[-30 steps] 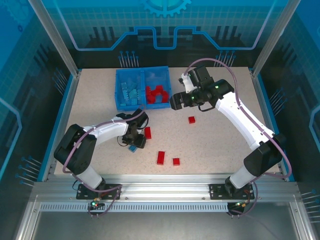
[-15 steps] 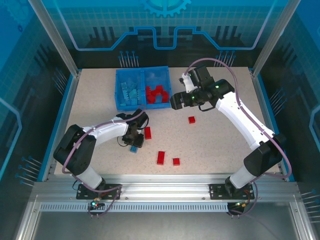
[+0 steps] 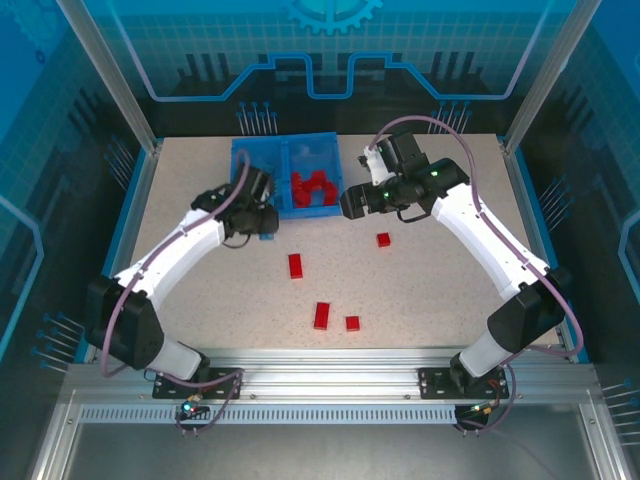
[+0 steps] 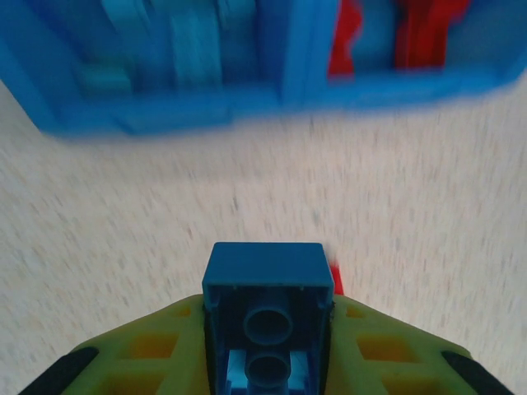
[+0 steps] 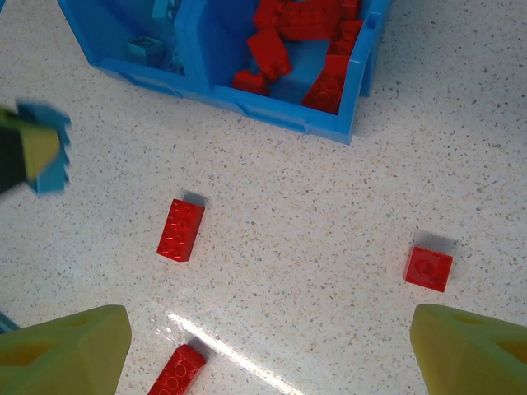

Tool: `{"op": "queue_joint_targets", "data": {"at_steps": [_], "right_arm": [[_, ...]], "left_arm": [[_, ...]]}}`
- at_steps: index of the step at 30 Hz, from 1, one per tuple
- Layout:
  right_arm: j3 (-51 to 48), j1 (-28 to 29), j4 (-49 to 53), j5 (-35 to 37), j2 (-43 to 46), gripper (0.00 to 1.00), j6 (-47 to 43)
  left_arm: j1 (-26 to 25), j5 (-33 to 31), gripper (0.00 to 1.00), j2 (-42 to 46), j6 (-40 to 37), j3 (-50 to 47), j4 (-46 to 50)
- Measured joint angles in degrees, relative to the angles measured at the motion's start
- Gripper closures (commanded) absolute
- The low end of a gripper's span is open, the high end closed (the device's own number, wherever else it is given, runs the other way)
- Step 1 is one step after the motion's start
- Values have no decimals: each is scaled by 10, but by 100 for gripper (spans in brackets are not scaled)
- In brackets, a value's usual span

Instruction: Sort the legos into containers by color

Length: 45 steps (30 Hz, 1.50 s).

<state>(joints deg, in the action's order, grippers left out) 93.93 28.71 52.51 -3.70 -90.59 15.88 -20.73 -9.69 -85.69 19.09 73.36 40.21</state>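
**Top view.** Your left claw (image 3: pixel 272 222) hangs at the near wall of the bin (image 3: pixel 336 160), on the left compartment's side. From here you cannot tell what it holds. Your right claw (image 3: pixel 343 203) is just beside the bin's near right corner. A red pile (image 3: pixel 313 188) lies in the right compartment. Four red bricks (image 3: pixel 296 265) lie loose on the table (image 3: pixel 430 290), all well apart from the bin.

**Left wrist view.** The left claw is clenched on a blue brick (image 4: pixel 265 280), whose hollow underside faces the camera. The bin ahead is blurred. You can make out pale blue pieces (image 4: pixel 193 41) in its left compartment and red in its right.

**Right wrist view.** The right claw's fingers (image 5: pixel 74 346) stand wide apart and released, with nothing between them. Three of the red bricks lie on the table below. The bin is at the top, and its right compartment holds red. At the left edge you see the left claw with the blue brick, short of the bin.
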Motion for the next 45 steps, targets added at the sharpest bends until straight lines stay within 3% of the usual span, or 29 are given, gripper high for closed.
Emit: {"op": "queue_joint_targets", "data": {"at_steps": [8, 15, 21, 27, 32, 38, 42, 45], "right_arm": [[16, 0, 4, 0, 1, 10, 0], [16, 0, 12, 3, 22, 10, 0], [20, 0, 26, 10, 42, 10, -3], [14, -1, 29, 18, 45, 10, -1], [-18, -6, 25, 24, 43, 10, 9], [-59, -21, 12, 49, 0, 11, 13], [-76, -36, 3, 71, -57, 13, 14], [-78, -45, -3, 89, -100, 14, 15]], "left_arm": [[60, -44, 69, -165, -21, 151, -54], [75, -69, 59, -305, -48, 254, -54], [81, -77, 44, -342, -64, 282, -45], [81, -75, 43, -343, -71, 287, -42], [81, -52, 43, -292, -70, 262, -40], [71, 24, 40, -104, -82, 200, -51], [35, 88, 35, 17, -125, 155, -79], [-11, 130, 24, 82, -188, 99, -97]]}}
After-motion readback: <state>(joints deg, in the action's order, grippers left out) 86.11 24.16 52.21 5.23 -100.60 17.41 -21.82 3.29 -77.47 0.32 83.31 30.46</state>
